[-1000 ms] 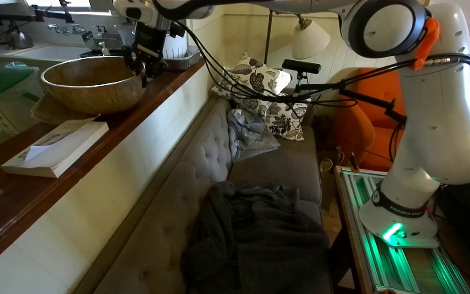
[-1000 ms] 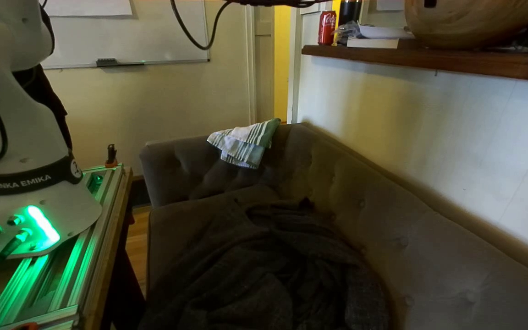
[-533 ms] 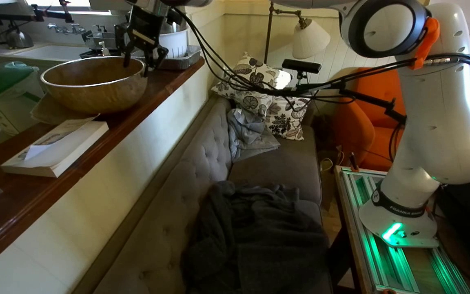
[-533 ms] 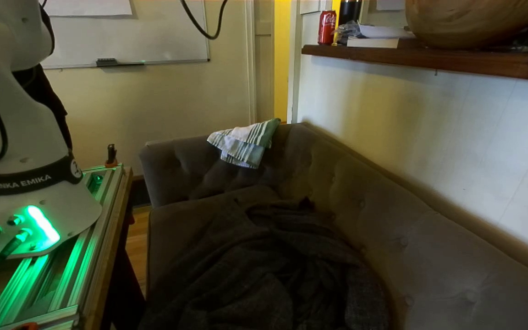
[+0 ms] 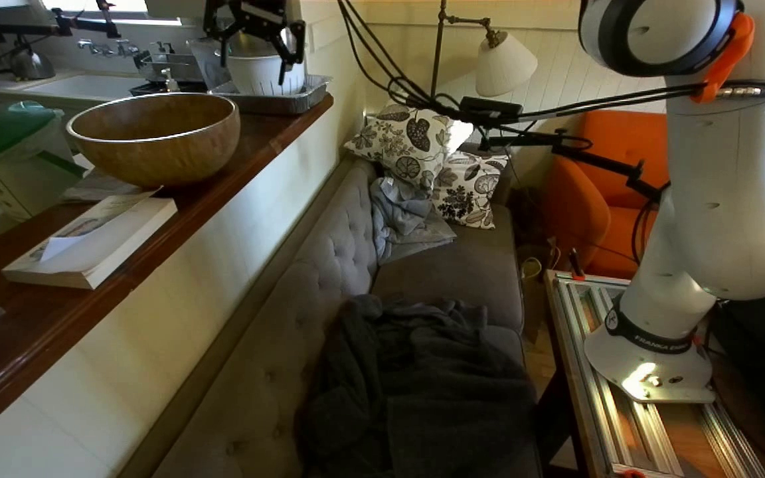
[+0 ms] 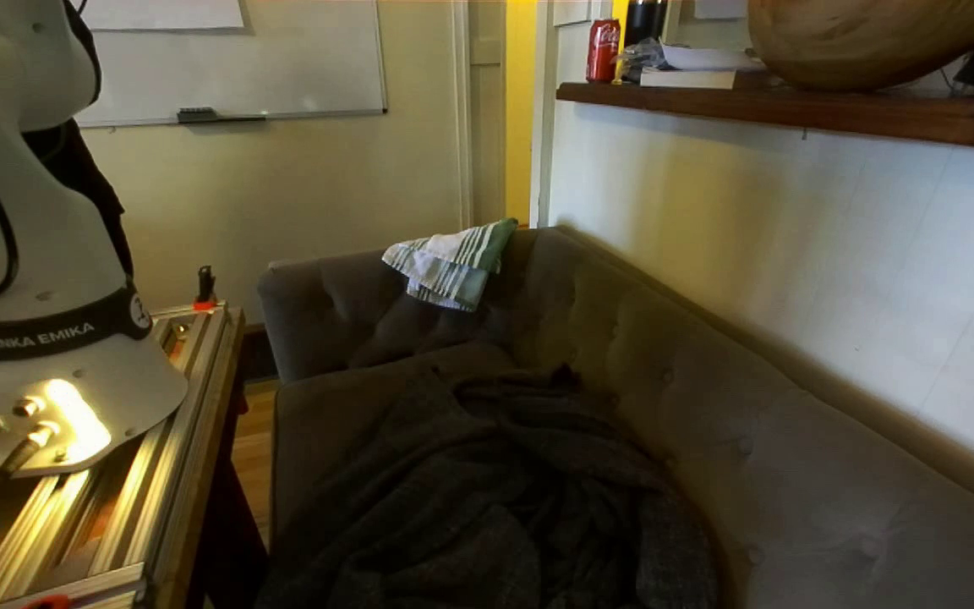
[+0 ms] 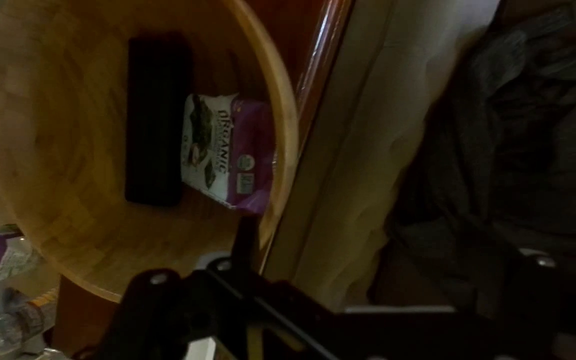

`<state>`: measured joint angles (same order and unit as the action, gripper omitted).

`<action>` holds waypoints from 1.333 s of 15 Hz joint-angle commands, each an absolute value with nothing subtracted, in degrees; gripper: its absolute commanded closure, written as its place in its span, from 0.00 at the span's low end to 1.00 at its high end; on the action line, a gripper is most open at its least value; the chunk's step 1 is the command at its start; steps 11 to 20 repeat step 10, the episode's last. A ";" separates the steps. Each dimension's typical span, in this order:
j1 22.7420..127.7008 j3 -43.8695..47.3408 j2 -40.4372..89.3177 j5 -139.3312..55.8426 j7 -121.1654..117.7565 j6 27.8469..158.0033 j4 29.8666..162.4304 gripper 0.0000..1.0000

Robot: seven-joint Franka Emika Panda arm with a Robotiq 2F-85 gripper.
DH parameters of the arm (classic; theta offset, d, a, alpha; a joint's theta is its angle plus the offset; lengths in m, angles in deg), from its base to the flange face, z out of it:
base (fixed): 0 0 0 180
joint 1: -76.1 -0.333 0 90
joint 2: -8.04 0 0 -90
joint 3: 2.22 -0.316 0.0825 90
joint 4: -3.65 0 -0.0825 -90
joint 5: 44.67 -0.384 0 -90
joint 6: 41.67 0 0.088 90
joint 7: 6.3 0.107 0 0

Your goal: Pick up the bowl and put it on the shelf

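The wide light-brown wooden bowl (image 5: 170, 156) rests upright on the dark-brown wooden shelf (image 5: 186, 214), between a book and a metal tray. In the wrist view the inside of the bowl (image 7: 83, 210) shows a black box (image 7: 155, 125) and a purple-and-white packet (image 7: 228, 150). My gripper (image 5: 254, 65) hangs above and behind the bowl's right rim in an exterior view, apart from it. Its fingers are spread wide with nothing between them. Another exterior view shows only the lower part of the bowl (image 6: 867, 42) on the shelf (image 6: 749, 106); the gripper is out of that picture.
A book (image 5: 90, 245) lies in front of the bowl. Behind it stands a metal tray (image 5: 269, 104) with a white container (image 5: 259, 74). Below the shelf runs a grey sofa (image 5: 303, 325) with a dark blanket (image 5: 422, 392). A red can (image 6: 603, 51) stands farther along the shelf.
A second ago the jaws were together at the bowl's right rim. They have since spread apart, and the gripper has risen away. The bowl has stayed put. The base light turned from green to whitish.
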<state>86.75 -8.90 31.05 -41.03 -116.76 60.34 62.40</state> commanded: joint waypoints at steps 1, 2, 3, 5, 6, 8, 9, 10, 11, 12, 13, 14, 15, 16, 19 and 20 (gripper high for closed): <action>89.21 -8.77 24.86 -39.71 -128.47 54.58 66.16 0.00; 90.24 -8.92 23.68 -40.98 -131.44 53.37 67.02 0.00; 91.01 -8.85 22.70 -41.50 -133.72 52.90 68.02 0.00; 92.17 -8.77 21.09 -41.99 -137.25 52.31 70.15 0.00; 92.61 -8.83 20.49 -42.04 -139.10 51.99 71.34 0.00; 93.33 -8.99 19.39 -42.41 -142.69 52.17 74.12 0.00; 93.69 -9.19 18.66 -43.14 -144.98 53.04 75.77 0.00; 92.65 -8.70 22.09 -41.51 -140.89 51.97 70.59 0.00; 92.65 -8.70 22.09 -41.51 -140.89 51.97 70.59 0.00; 92.65 -8.70 22.09 -41.51 -140.89 51.97 70.59 0.00; 92.65 -8.70 22.09 -41.51 -140.89 51.97 70.59 0.00; 92.65 -8.70 22.09 -41.51 -140.89 51.97 70.59 0.00; 92.65 -8.70 22.09 -41.51 -140.89 51.97 70.59 0.00; 92.65 -8.70 22.09 -41.51 -140.89 51.97 70.59 0.00; 92.65 -8.70 22.09 -41.51 -140.89 51.97 70.59 0.00; 92.65 -8.70 22.09 -41.51 -140.89 51.97 70.59 0.00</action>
